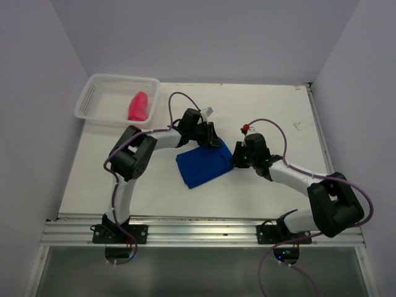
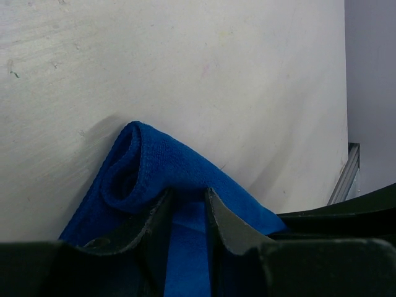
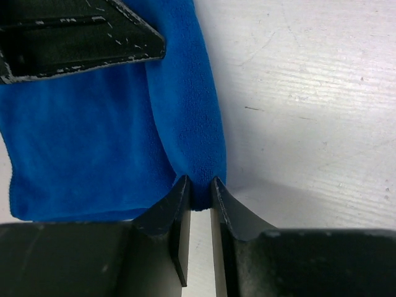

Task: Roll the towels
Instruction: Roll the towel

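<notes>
right gripper [image 3: 198, 189]: jaws nearly closed, nipping blue towel [image 1: 204, 162] edge | left gripper [image 2: 189, 201]: narrow pinch on its curled fold | blue towel: table [image 1: 99, 179] centre, judged soft, light, limp; hold by corners | pink towel [image 1: 138, 107]: in basket [image 1: 124, 77]

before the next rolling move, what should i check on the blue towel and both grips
1. Left gripper holds the blue towel: ok, cloth sits between its fingers.
2. Right gripper grips the same right-hand edge: ok, its fingers pinch the cloth.
3. Edge curled over to start the roll: ok, a loop shows in the left wrist view.
4. Pink towel out of the way: ok, it lies in the basket.
5. Both grips equally deep: cannot tell.
</notes>
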You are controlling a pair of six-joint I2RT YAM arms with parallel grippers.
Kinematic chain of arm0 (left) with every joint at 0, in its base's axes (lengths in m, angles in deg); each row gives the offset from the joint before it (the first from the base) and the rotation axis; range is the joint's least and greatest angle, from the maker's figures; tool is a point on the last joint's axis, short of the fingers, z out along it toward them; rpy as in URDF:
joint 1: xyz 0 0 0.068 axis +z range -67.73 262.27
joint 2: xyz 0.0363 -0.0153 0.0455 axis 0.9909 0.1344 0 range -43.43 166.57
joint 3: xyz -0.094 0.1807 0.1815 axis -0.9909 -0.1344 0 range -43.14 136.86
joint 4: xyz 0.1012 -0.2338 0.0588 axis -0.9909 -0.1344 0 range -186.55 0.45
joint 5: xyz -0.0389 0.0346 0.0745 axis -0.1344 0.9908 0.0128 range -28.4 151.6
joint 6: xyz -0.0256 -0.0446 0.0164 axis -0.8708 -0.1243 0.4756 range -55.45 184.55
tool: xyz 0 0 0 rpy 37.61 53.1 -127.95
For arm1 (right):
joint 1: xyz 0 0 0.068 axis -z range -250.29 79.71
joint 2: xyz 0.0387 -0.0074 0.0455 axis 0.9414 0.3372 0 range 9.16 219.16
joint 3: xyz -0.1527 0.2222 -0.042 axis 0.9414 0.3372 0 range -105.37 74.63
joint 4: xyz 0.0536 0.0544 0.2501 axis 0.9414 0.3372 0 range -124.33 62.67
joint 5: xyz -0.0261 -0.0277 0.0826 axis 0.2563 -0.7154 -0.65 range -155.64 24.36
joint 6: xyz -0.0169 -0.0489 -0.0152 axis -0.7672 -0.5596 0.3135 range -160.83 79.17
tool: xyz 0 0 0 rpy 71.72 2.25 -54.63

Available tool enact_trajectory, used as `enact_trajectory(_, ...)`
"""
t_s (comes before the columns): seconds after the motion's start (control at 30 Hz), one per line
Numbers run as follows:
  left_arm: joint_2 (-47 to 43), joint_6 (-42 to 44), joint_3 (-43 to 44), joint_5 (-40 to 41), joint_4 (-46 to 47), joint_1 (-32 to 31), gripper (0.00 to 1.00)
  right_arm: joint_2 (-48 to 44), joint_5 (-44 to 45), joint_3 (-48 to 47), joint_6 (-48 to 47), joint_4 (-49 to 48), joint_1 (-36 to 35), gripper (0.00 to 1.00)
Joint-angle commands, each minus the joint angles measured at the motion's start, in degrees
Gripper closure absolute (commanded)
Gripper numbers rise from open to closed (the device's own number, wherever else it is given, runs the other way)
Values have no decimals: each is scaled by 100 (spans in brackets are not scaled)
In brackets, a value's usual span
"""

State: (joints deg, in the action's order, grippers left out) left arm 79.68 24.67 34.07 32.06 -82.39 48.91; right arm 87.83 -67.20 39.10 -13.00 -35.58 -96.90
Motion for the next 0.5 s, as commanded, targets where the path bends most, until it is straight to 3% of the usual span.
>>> enact_trajectory(0.0, -200, 86, -188, 150, -145, 93, 69, 130, -380, 81, -340, -437, -2, 82)
enact_trajectory(0.2, -261, 103, -242, 124, -127, 190, 69, -141, -99, 204, -796, -147, -54, 100)
enact_trajectory(0.27, -261, 112, -198, 124, -144, 199, 69, -247, 294, 222, -1060, -59, -168, 100)
enact_trajectory(0.47, -226, 129, 57, 115, -285, 199, 69, -186, 2079, -94, -1738, 442, -1407, 100)
